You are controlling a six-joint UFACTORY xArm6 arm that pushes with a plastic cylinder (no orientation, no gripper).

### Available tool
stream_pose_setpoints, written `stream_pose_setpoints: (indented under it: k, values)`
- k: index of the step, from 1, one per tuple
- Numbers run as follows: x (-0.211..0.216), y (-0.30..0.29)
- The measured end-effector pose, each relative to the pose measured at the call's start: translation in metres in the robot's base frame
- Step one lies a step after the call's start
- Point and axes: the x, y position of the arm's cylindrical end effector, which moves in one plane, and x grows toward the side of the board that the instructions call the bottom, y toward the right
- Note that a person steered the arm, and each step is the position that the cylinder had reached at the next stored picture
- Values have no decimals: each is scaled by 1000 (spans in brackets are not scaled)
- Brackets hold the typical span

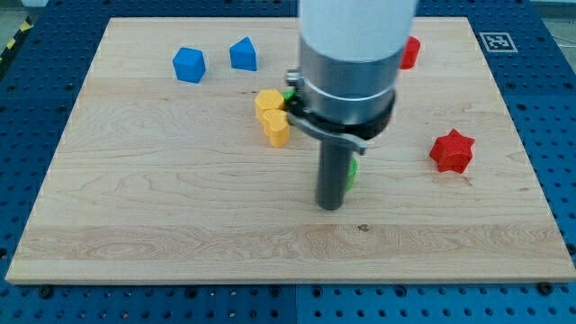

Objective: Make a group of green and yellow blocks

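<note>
Two yellow blocks sit touching near the board's middle: one point(268, 102) above, one heart-like point(277, 129) below. A green block point(290, 93) peeks out just right of the upper yellow one, mostly hidden by the arm. Another green block point(352, 171) shows as a sliver at the rod's right side, touching or nearly touching it. My tip point(330, 206) rests on the board, right and below the yellow pair.
A blue cube point(189, 65) and a blue house-shaped block point(243, 54) lie at the top left. A red star point(451, 151) lies at the right. A red block point(409, 52) is at the top, partly behind the arm. The wooden board point(135, 207) has blue pegboard around it.
</note>
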Motion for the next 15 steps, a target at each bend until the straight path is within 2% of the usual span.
stream_pose_setpoints:
  k: [1, 2, 4, 5, 6, 7, 9, 11, 13, 15]
  values:
    - [-43, 9]
    - [-62, 4]
    - [-38, 61]
    - [-64, 72]
    - [-82, 54]
    - [-86, 10]
    - [-86, -9]
    - [-94, 54]
    - [-90, 62]
    - [-53, 83]
